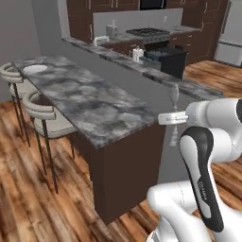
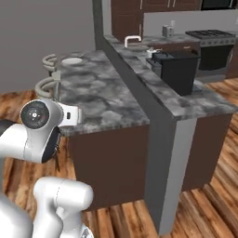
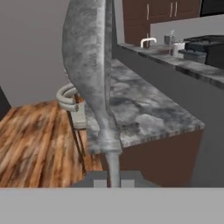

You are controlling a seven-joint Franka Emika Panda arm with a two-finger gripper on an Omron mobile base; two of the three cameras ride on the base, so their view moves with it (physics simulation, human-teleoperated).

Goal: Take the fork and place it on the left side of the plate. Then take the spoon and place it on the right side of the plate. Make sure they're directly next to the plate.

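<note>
My gripper (image 1: 173, 118) is shut on a slim silver-grey utensil (image 1: 174, 94) that stands upright beyond the near end of the marble island. In the hand view the utensil (image 3: 94, 74) rises from between the fingertips (image 3: 113, 177), its broad tapering head cut off by the top edge. It looks like the fork, though no tines show. The round white plate (image 1: 35, 68) lies at the far left end of the island counter (image 2: 72, 60), far from the gripper. The spoon is out of view.
Two cushioned stools (image 1: 47, 118) stand along the island's left side. A raised grey ledge (image 2: 153, 88) runs along the island's right, with a black box (image 2: 179, 69) on it. A faucet (image 2: 132, 41) and a stove (image 1: 149, 33) sit further back.
</note>
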